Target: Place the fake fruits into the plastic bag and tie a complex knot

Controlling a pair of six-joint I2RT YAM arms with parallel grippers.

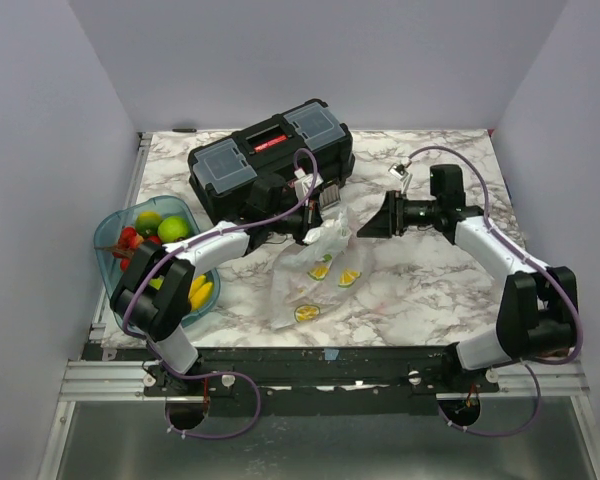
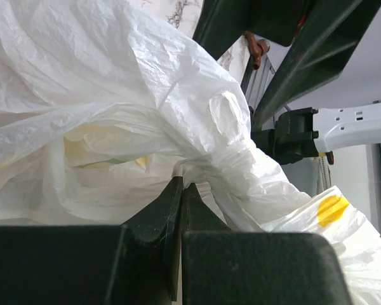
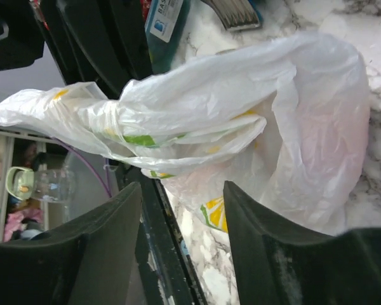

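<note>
across the whole scene, marble table (image 1: 420, 290). at its back, black toolbox (image 1: 270, 165), lids down. in the middle, just in front of the toolbox, the plastic bag (image 1: 298, 280): crumpled, printed with citrus slices, lower part resting on the marble, upper end gathered and lifted. at the left edge, teal tray (image 1: 115, 218), holding the fake fruits (image 1: 172, 228) in green, red and yellow. none seen loose on the table. contents of the bag impossible to tell past the prints.

left gripper (image 2: 180, 185): fingers pressed together, pinching a fold of the gathered film at the bag's top. right gripper (image 3: 182, 190): fingers spread, nothing between them, facing the twisted neck from the right, near but apart.

judging by the loaded tray, early in the task. looks like bag preparation, holding the mouth up to open it before any loading. next calls for closing the right fingers on the opposite lip rather than the twisted part, then drawing away from the left to spread the mouth. thin film, so likely to slip or tear under a hard pull.
</note>
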